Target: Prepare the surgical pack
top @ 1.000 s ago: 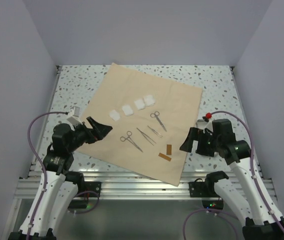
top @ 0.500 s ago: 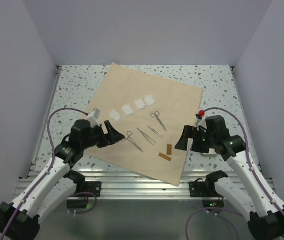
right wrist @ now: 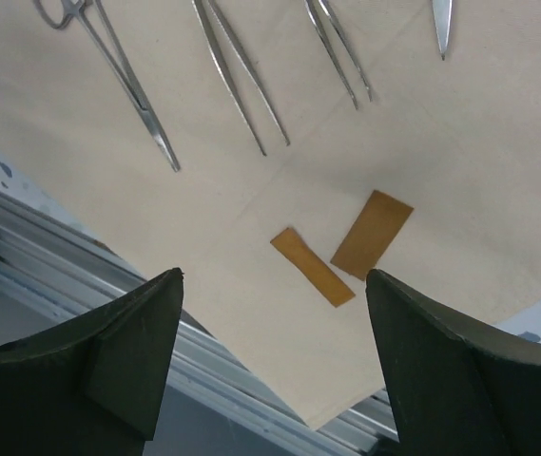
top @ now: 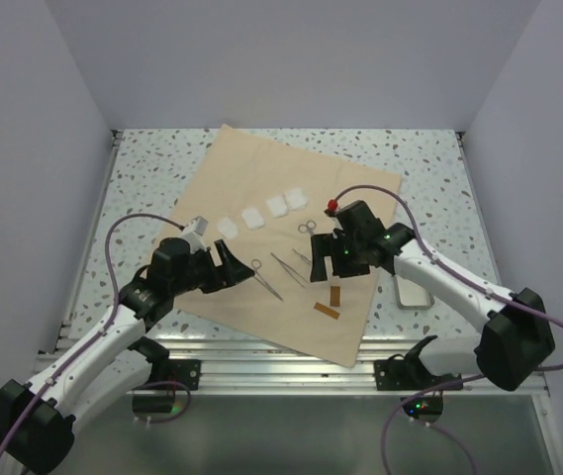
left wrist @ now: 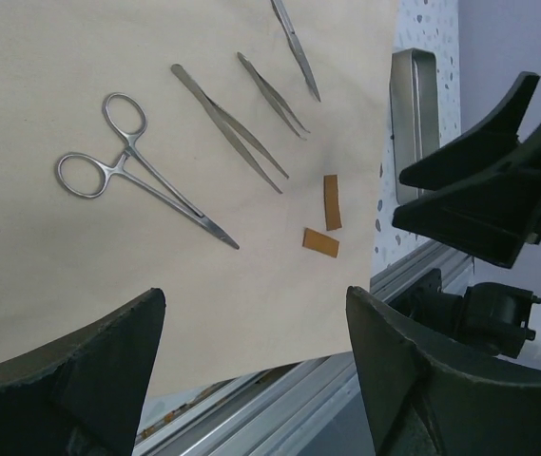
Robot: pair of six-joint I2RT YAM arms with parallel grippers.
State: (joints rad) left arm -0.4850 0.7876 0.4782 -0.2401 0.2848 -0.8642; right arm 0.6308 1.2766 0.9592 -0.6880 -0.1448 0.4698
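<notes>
Starting wide with the table [top: 142,168], then straight to the surgical pack [top: 261,168]: spread open as a broad tan sheet over the middle, turned like a diamond, with corners near 12, 3, 5 and 9 o'clock and the 5 o'clock one hanging past the near edge onto the rail. Looks soft, light and limp, so likely to drape, wrinkle and drag rather than lift like a board. Probably no good pinching mid-sheet, flat against the tabletop. Better taken at a free corner, judging from here: the overhanging one at 5 o'clock, or the 9 o'clock one beside the left arm. Worth folding slowly, to avoid sliding the loose steel on top. Over to the left gripper [top: 232,267]: hovering above the sheet at about 8 o'clock, fingers spread wide, holding nothing. Same for the right gripper [top: 319,262], just at 4 o'clock of centre over the instruments, jaws well apart, nothing between. Off the cloth at 4 o'clock, a silver tray [top: 415,294]. On the cloth through the centre, ring-handled forceps [left wrist: 146,171], two tweezers [left wrist: 230,128] and scissors [top: 310,236]. Toward 11 o'clock, four gauze squares [top: 252,217]. Smallest of all, two brown strips [right wrist: 372,234] at 5 o'clock.
</notes>
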